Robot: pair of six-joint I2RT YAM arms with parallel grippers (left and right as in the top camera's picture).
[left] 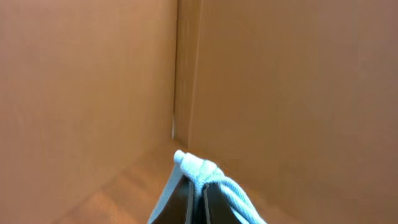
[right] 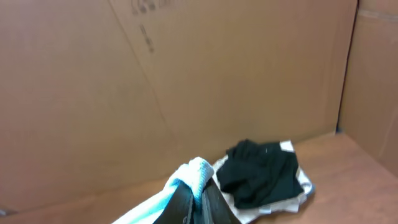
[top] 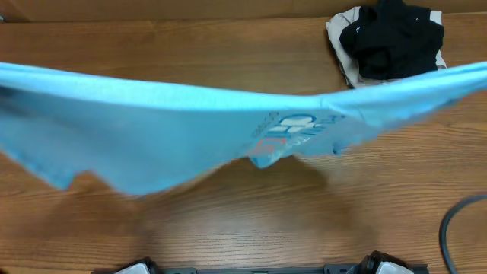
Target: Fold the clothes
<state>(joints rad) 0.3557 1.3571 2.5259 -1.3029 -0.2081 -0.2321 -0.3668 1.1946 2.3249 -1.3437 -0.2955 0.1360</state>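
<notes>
Left tool [left: 199, 200] and right tool [right: 200, 198] clench the light sky-blue cotton T-shirt [top: 152, 129], stretched aloft; either thin pinch might slip, dropping it crumpled on the wooden worktop [top: 228, 228].

Your right gripper [right: 199, 194] sits at the bottom edge of the view, its two dark fingers [right: 217, 204] pressed together on a bunched fold of light blue cloth [right: 194, 171]. The pinched wad pokes up past the fingertips, and the rest of the cloth trails down and to the left of the tool. Ahead of the gripper and a little to its right, a crumpled black garment [right: 258, 174] lies on top of a cream garment [right: 303, 186], both on the wooden table [right: 354, 174]. Beyond them you face a cardboard wall [right: 249, 74] with faint print near its top left. A second panel meets it at the far right.
</notes>
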